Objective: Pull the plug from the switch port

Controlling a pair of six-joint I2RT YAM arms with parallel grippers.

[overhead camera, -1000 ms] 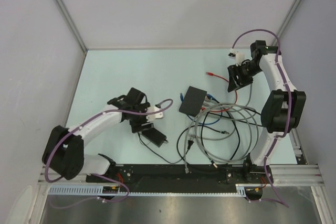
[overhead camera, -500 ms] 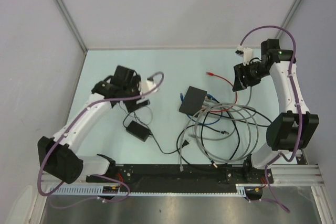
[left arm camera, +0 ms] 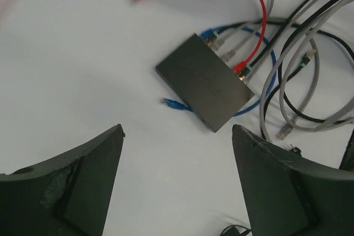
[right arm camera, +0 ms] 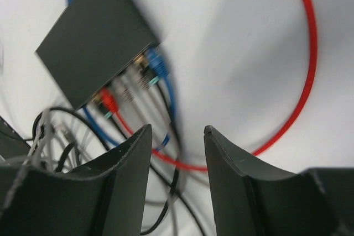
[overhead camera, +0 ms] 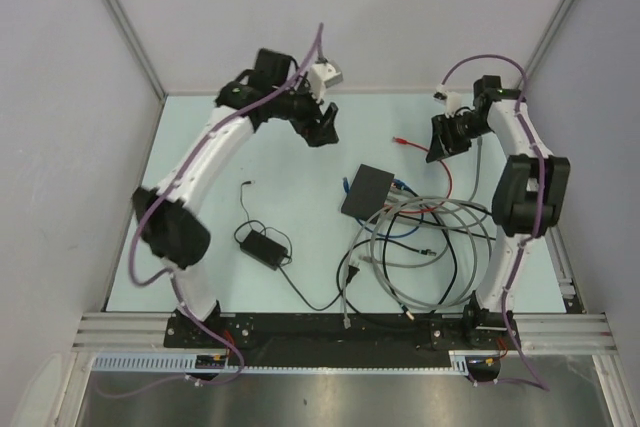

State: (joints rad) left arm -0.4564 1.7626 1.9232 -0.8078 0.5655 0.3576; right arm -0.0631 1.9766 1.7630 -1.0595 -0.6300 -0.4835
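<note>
While the left claw [left arm camera: 177, 136] and right claw [right arm camera: 177, 131] gape empty, one switch [right arm camera: 94, 42] holds one red plug [right arm camera: 108, 102].

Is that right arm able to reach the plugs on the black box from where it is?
Probably yes. Its open jaws point at the plugs on the switch with nothing between; only loose cables lie around them.

- The switch [overhead camera: 368, 190] is a flat matte-black box with a plain top. It lies flat and slanted, just right of centre in my overhead view.
- Along its lower-right edge in my right wrist view, a blue plug [right arm camera: 157, 66], grey plugs [right arm camera: 145, 82] and a red plug [right arm camera: 107, 101] sit seated in a row of ports.
</note>
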